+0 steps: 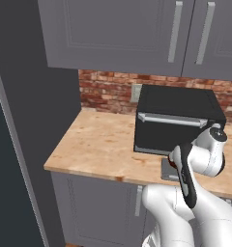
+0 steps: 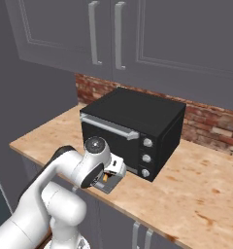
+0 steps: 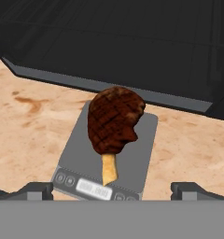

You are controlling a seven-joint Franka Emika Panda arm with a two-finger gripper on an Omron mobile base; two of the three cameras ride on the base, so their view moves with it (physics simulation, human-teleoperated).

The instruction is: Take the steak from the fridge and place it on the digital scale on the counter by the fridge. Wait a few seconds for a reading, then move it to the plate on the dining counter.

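Observation:
The steak (image 3: pixel 115 120), dark brown with grill marks and a pale bone end, lies flat on the grey digital scale (image 3: pixel 142 149). The scale's display strip faces the hand camera. My gripper (image 3: pixel 115 190) hovers just above and in front of it, open, its fingertips (image 3: pixel 37 189) spread wide on either side and nothing between them. From the base, the hand (image 2: pixel 111 170) hangs low over the scale (image 2: pixel 108 186), close to the front edge of the counter (image 1: pixel 98 144). A corner of the scale (image 1: pixel 166 169) peeks out beside my arm. The slate-grey fridge (image 1: pixel 36 96) stands at the left.
A big black toaster oven (image 1: pixel 178 118) sits right behind the scale, its door close to the hand. Grey upper cabinets (image 2: pixel 138 34) hang overhead, with a brick backsplash (image 1: pixel 106 91) behind. Bare worktop (image 2: pixel 206 194) stretches to the oven's right.

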